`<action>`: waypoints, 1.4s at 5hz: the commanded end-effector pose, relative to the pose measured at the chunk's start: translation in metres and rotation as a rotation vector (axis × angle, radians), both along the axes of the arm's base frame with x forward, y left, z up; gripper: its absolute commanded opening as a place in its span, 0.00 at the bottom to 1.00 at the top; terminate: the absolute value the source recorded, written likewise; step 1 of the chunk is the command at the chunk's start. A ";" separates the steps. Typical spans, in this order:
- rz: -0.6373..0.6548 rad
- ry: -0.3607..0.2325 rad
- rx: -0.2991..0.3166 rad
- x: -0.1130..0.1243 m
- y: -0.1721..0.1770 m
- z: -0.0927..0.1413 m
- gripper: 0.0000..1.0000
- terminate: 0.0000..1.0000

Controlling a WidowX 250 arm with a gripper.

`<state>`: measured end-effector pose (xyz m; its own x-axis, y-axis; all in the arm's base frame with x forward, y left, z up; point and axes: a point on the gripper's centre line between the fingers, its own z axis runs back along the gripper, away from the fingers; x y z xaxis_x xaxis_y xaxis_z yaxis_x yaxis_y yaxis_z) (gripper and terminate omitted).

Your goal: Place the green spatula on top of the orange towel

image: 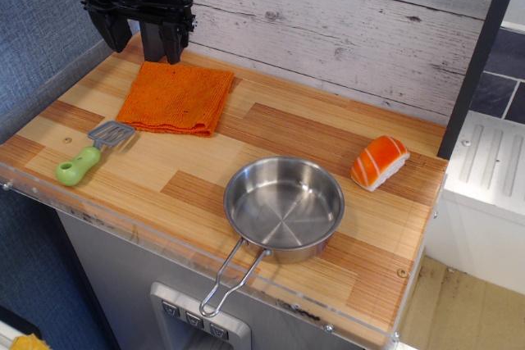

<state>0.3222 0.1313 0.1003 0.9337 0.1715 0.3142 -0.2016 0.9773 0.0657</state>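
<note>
The hand (138, 38) hangs empty above the orange towel's (176, 97) far edge, its fingers parted. The green spatula (93, 152) lies on the tabletop (246, 141), blade just beside the towel's near-left corner. Recommended: descend over the rounded handle, closing across its width. No legible writing or branding observed.
</note>
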 end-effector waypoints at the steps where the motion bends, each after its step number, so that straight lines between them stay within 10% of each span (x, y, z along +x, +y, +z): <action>1: 0.000 0.000 0.000 0.000 0.000 0.000 1.00 0.00; 4: -0.113 0.036 0.097 -0.046 0.004 -0.002 1.00 0.00; 7: -0.173 0.186 0.148 -0.086 0.044 -0.066 1.00 0.00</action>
<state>0.2304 0.1669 0.0207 0.9941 -0.0210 0.1068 -0.0008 0.9798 0.1997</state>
